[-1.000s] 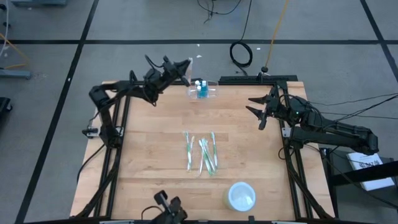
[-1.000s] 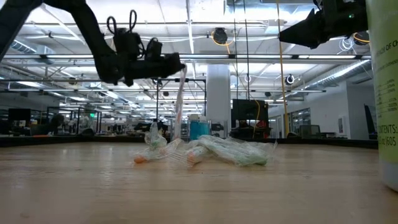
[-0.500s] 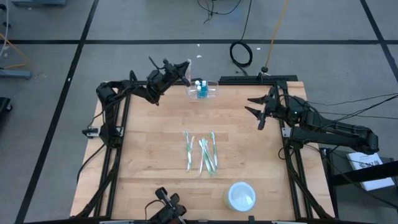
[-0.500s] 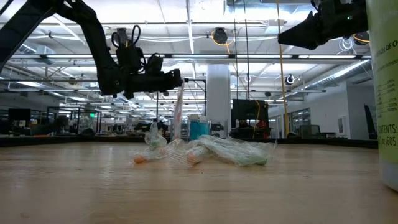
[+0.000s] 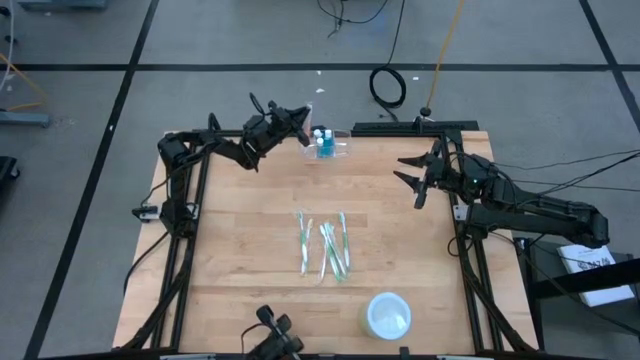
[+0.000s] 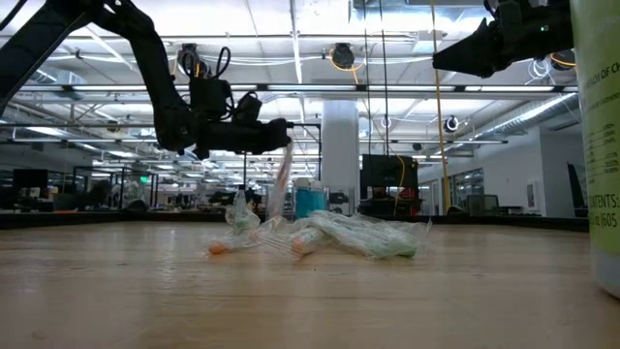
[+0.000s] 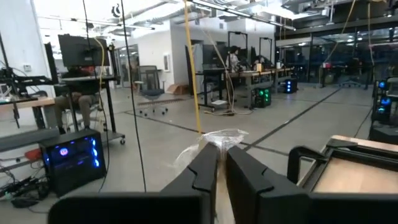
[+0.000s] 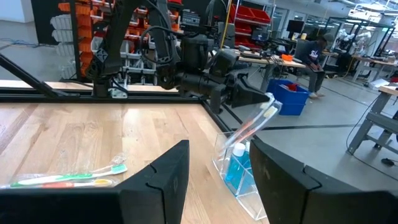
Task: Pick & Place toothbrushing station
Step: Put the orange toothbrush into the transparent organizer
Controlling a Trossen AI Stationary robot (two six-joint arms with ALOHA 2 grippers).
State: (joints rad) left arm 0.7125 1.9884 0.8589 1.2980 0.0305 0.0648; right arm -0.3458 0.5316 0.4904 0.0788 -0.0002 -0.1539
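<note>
one wrapped toothbrush (image 8: 260,119) sits pinched between the closed fingers of our left gripper (image 5: 297,122), which hovers above the far edge of the table (image 5: 250,250) at about 11 o'clock from the table's centre, just beside the toothbrushing station (image 5: 327,146). that clear holder stands at 12 o'clock on the far edge, with a blue bottle (image 8: 236,165) already inside it. in the right wrist view the brush slants down with its lower end at or inside the holder's rim; we cannot tell if it touches bottom. to do this step well, we judge we should tip the brush nearer upright, lower it until the end is well within the walls, and only then part the fingers, since the light holder could slide or tip if nudged. our right gripper (image 5: 409,178) waits with fingers partly open at about 2 o'clock, above the table's right edge. more wrapped toothbrushes (image 5: 325,248) lie near the centre, and a white-lidded tub (image 5: 387,313) sits at 5 o'clock.
</note>
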